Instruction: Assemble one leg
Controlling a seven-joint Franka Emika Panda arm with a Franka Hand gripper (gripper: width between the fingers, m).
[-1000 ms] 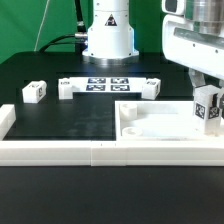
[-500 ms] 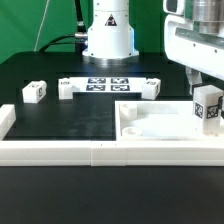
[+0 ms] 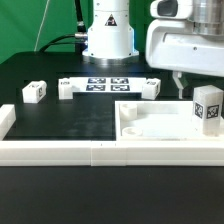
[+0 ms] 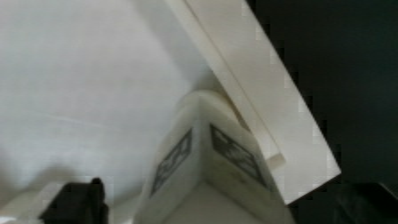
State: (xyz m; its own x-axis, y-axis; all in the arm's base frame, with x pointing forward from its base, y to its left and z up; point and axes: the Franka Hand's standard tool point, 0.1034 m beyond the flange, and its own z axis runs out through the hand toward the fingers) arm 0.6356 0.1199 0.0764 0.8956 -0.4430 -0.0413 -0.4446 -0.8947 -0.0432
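Observation:
One leg [image 3: 208,105], a short white block with a black-and-white tag, stands upright on the large white square panel [image 3: 160,128] at its corner on the exterior view's right. My gripper [image 3: 190,88] hangs just above and to the left of that leg, with one finger [image 3: 178,86] showing beside it and clear of it. In the wrist view the leg [image 4: 214,160] fills the frame's low middle, with a dark finger [image 4: 80,203] apart from it. The jaws stand open and hold nothing.
Three more legs [image 3: 33,92] [image 3: 66,88] [image 3: 152,86] lie at the back, around the marker board [image 3: 105,84]. A long white border rail [image 3: 60,151] runs along the front. The robot base [image 3: 108,35] stands behind.
My gripper has let go of the leg and moved to the exterior view's left. The leg stays standing on the panel.

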